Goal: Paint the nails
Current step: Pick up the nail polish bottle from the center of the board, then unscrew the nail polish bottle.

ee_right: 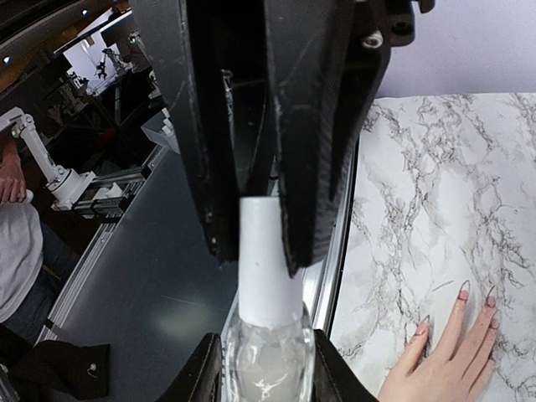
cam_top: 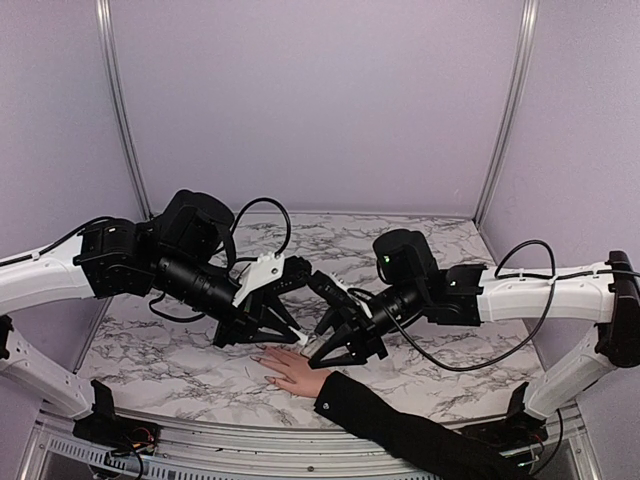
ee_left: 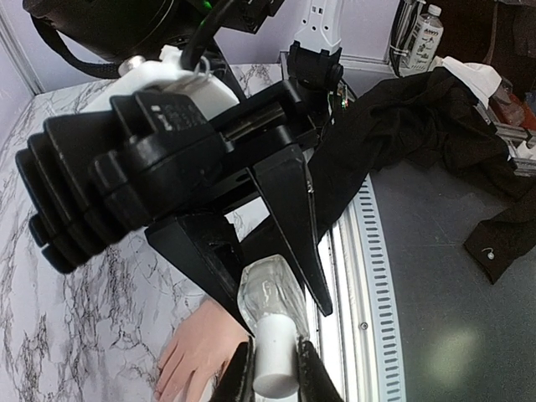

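Note:
A small polish bottle hangs between both grippers, high above the table's near edge. My left gripper [ee_left: 272, 356] is shut on its white cap [ee_left: 276, 364]. The clear glass body [ee_right: 266, 364] sits between the fingers of my right gripper [ee_right: 266, 360], which are closing on both sides of it. In the top view the two grippers meet tip to tip [cam_top: 310, 343] right over the hand. The pale hand [cam_top: 295, 372] lies flat on the marbled table [cam_top: 400, 240], in a black sleeve [cam_top: 400, 425]. The nails [ee_right: 464, 288] show at the fingertips, long and pinkish.
A metal rail [ee_left: 352, 276] runs along the table's near edge below the bottle. Lilac walls with metal posts [cam_top: 120, 110] close in the back and sides. Beyond the rail lie a grey floor, dark cloth [ee_left: 502, 226] and a water bottle [ee_left: 425, 33].

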`<state>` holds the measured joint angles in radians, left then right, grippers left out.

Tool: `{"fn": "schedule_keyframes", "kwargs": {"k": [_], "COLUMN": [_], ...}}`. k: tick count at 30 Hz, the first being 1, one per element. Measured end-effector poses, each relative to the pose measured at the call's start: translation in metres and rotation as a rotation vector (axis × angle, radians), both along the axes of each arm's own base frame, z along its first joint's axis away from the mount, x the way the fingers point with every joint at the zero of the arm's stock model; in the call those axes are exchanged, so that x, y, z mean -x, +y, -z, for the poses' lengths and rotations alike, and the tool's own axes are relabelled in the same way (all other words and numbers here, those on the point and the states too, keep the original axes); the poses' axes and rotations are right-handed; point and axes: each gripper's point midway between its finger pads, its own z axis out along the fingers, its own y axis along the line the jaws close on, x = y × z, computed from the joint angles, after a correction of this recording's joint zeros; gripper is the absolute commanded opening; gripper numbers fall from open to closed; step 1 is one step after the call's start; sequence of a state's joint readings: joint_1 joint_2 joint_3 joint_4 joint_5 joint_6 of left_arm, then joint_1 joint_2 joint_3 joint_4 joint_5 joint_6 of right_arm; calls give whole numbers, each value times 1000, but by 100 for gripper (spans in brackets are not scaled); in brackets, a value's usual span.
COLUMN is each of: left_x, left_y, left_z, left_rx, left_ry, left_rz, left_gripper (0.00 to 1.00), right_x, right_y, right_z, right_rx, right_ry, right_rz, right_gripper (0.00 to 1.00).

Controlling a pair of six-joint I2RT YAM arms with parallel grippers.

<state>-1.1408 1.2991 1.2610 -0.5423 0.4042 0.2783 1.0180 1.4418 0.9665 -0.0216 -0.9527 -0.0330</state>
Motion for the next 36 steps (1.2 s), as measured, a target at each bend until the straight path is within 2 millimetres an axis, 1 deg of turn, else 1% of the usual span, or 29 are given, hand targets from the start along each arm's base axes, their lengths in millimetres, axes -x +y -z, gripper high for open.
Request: {"fn": "schedule_keyframes", "kwargs": {"k": [4,6,7,8,9,10,11,12,15,17,19,21,24,26,29,32,36], "left_x": [0,0,0,0,0,-1,-2,-4,-12,-18,-24,-29,-36,-42,-45,-41,-34], "left_y": [-1,-2,-2,-1,-1,-1,-1,-1,0,6,17,26,32,34,32,26,13], "left_z": [2,3,3,3,3,4,4,4,-3,-10,-20,-35,-64,-83,-112,-128,-139], "left_rx": [-5,-6,-6,-8,-9,-10,-12,-13,32,82,146,223,350,437,562,620,648], "left_ry": [5,8,8,10,12,13,15,18,19,15,15,12,12,20,42,65,106], "left_rz": [3,4,3,1,-4,-11,-19,-31,-82,-122,-165,-203,-245,-260,-248,-198,-110], "left_gripper": [0,0,2,10,15,21,29,34,45,51,54,56,57,57,56,55,51], "right_x": [1,1,1,1,0,-1,-1,-2,-5,-7,-10,-12,-17,-23,-29,-31,-29], "right_y": [0,0,1,1,1,1,1,2,4,7,9,11,11,12,12,14,14], "right_z": [0,1,1,1,1,1,2,1,-4,-11,-19,-29,-45,-61,-86,-104,-121], "right_rx": [6,14,16,19,21,23,25,26,19,6,-11,-34,-83,-130,-205,-254,-298], "right_ry": [-4,-8,-11,-11,-17,-17,-22,-25,-43,-58,-73,-86,-101,-105,-105,-106,-101], "right_rz": [-1,3,4,5,9,12,15,19,32,39,49,65,98,129,158,164,152], "right_gripper": [20,12,8,5,3,2,2,1,0,0,0,0,0,0,0,0,0]}}
